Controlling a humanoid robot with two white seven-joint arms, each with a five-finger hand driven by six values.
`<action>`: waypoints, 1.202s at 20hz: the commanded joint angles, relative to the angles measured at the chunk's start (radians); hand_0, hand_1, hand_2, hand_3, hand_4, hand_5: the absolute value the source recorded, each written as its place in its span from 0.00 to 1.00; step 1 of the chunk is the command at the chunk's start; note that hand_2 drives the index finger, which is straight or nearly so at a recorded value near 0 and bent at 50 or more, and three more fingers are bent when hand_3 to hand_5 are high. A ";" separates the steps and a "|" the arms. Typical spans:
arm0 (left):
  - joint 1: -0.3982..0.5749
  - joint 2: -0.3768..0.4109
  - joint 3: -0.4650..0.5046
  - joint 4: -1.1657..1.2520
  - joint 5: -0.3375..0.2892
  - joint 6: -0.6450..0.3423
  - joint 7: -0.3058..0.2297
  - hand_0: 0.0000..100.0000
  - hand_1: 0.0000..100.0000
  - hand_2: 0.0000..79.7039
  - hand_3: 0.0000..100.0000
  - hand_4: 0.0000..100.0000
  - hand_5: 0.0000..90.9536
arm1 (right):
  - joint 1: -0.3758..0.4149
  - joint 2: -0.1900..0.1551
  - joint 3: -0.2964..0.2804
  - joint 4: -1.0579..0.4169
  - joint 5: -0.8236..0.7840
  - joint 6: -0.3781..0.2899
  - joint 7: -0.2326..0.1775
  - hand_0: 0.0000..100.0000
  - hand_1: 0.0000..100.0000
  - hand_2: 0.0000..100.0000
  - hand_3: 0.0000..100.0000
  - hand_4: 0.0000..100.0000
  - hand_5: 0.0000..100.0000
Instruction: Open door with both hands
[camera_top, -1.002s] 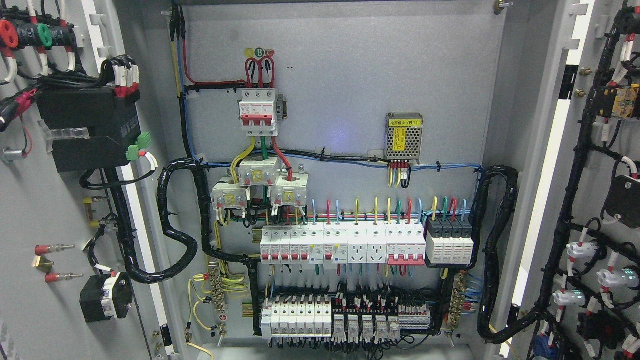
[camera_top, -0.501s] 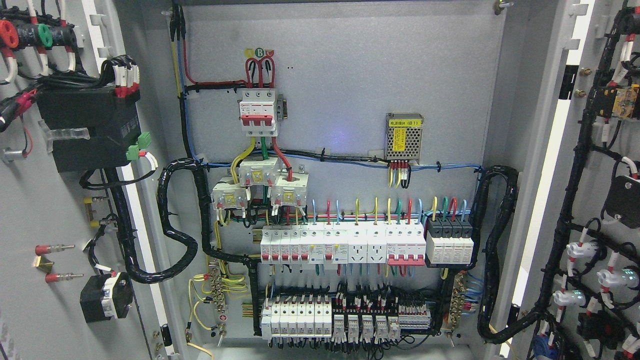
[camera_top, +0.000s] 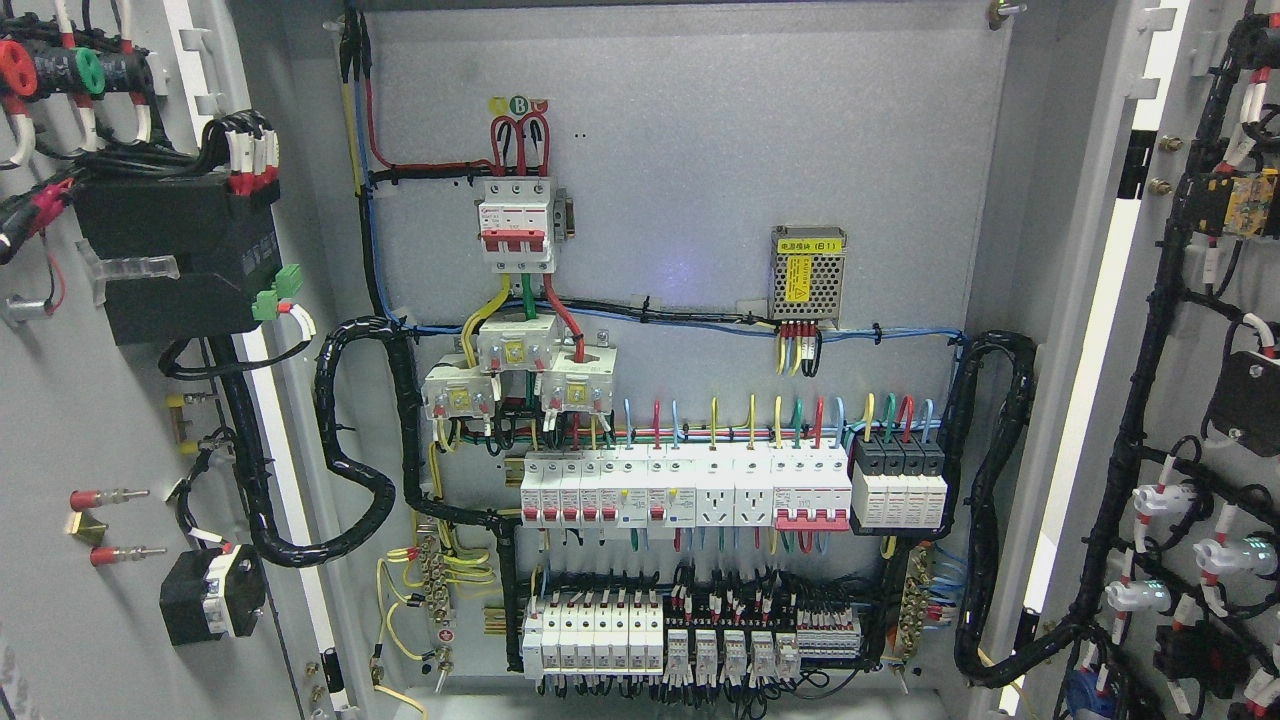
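Neither robot hand shows anywhere in the head view, so the state of the fingers cannot be told; no arm enters from the lower left or the lower right of the frame.

The cabinet stands wide open. The left door fills the left side of the frame, its inner face turned toward the camera, carrying a black module in the upper left and a small black switch block lower down; the right door fills the right edge, likewise swung out, with a black wire harness running down its inner face. Between them lies the grey back panel, with a red-and-white main breaker above centre, a perforated power supply to its right, and a row of white breakers across the middle (a second, lower row sits near the bottom edge).

Both door leaves run with their long axis vertical, top to bottom of the frame, and each lies off to its own side; judging by that, the left door would fall to the left arm and the right door to the right arm, though which hand is nearer cannot be said with both out of sight. The opening looks essentially done; any further move would only push each leaf outward, away from the centre.
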 joint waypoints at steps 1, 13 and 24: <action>-0.013 0.006 0.055 -0.008 0.029 -0.428 0.000 0.00 0.00 0.00 0.00 0.04 0.00 | -0.002 -0.003 0.000 0.002 0.000 -0.001 0.000 0.00 0.00 0.00 0.00 0.00 0.00; -0.013 0.038 0.133 -0.008 0.107 -0.428 0.000 0.00 0.00 0.00 0.00 0.04 0.00 | 0.006 -0.037 -0.005 0.009 -0.004 -0.004 0.002 0.00 0.00 0.00 0.00 0.00 0.00; -0.011 0.077 0.208 -0.003 0.179 -0.427 -0.002 0.00 0.00 0.00 0.00 0.04 0.00 | 0.007 -0.031 -0.015 0.031 -0.033 -0.004 0.000 0.00 0.00 0.00 0.00 0.00 0.00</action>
